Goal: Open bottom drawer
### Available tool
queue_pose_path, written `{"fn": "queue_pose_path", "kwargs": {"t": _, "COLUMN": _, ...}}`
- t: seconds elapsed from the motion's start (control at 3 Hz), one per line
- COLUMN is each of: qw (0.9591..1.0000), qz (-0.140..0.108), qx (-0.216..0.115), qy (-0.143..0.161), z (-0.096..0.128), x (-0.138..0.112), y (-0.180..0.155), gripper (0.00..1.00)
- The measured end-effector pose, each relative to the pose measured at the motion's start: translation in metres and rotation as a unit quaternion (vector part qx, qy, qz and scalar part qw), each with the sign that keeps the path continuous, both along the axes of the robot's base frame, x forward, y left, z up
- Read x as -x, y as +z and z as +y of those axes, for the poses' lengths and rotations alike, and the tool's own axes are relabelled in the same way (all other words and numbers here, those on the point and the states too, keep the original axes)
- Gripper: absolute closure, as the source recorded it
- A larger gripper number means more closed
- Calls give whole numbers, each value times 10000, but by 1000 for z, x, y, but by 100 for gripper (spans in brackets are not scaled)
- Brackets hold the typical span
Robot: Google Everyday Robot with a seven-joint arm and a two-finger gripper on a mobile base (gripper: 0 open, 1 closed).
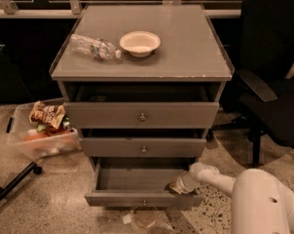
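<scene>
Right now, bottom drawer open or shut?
Open: bottom drawer sits pulled out, its tray showing; gripper is inside, by the front panel.

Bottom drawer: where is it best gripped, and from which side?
Take the round knob centred on the front of the bottom drawer, coming from the front, where it protrudes. The tool is at the drawer's right front corner.

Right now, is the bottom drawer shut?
No, the bottom drawer stands pulled out with its plain grey tray showing, and the gripper sits at its right front corner.
</scene>
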State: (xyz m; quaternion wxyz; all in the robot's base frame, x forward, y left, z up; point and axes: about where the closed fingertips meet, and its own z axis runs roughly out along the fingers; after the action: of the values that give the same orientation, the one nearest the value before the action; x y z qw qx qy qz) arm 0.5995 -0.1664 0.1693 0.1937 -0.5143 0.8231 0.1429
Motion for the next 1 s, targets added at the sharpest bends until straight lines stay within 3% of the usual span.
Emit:
{"fn": "queue_pose_path", "kwargs": {"t": 0.33, "qw": 9997, "qz": 235, "qx": -32, "qy": 26, "z": -5, "x": 24, "y": 4, "gripper": 11}}
{"fn": "queue_pose_path", "kwargs": {"t": 0.67, "qw": 9993, "qz": 357, "qx": -49, "qy": 52, "z": -6, "x": 36, "y": 6, "gripper": 0}}
{"fn": "queue_pose_path", "kwargs": {"t": 1.0, "qw": 9981, "qz": 577, "qx": -133, "qy": 160, "z": -1, "x": 62, "y": 7, "gripper": 0}}
